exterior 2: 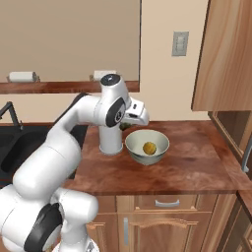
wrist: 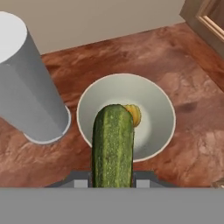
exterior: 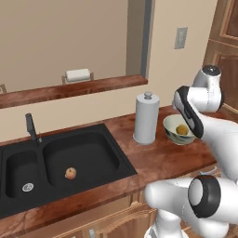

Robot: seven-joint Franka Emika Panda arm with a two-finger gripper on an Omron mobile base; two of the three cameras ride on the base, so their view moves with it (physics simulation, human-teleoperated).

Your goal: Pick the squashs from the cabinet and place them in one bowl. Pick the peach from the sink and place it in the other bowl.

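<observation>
I have the counter [exterior 2: 192,162] under the arm, with the black sink [exterior: 60,160] off to my left and the peach [exterior: 70,173] lying untouched in its larger basin. The paper towel roll [exterior: 146,118] stands just beside the pale bowl [wrist: 157,103], and the yellow squash [exterior 2: 149,147] already sits inside that bowl.

From the hand camera, the gripper [wrist: 113,180] is clamped on the dark green squash [wrist: 113,144], which hangs directly over the bowl, its tip covering part of the yellow one. How high it hangs above the rim I can't judge well from this angle.

I read this as the tail end of the squash step: the second squash is over its bowl, not yet let go. The next move, I'd say, calls for easing down a little and releasing so the green squash settles beside the yellow one without rolling out. After that, the peach remains.

I can read no brands, labels or writing anywhere.
</observation>
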